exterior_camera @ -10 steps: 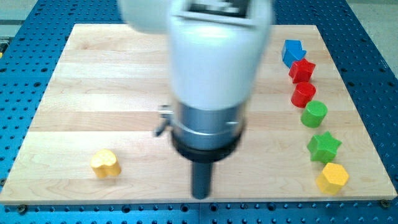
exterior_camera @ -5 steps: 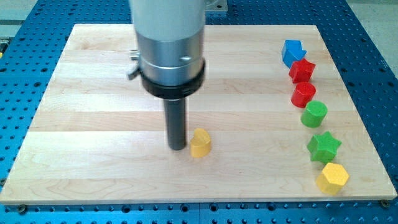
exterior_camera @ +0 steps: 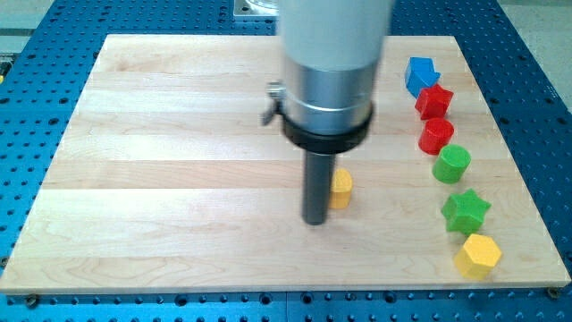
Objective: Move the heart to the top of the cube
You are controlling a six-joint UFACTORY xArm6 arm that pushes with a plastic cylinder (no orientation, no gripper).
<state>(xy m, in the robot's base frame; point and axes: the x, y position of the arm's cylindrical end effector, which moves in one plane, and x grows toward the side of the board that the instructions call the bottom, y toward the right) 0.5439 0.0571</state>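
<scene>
Resting on the wooden worktop, my tip sits just left of the yellow heart, touching or nearly touching it; the rod hides the heart's left part. No end effector with jaws is fitted, only the straight dark rod, so no open or closed state applies. Along the view's right edge runs a column of blocks, well apart from the heart: blue cube at top, then red star, red cylinder, green cylinder, green star, and yellow hexagon at bottom.
</scene>
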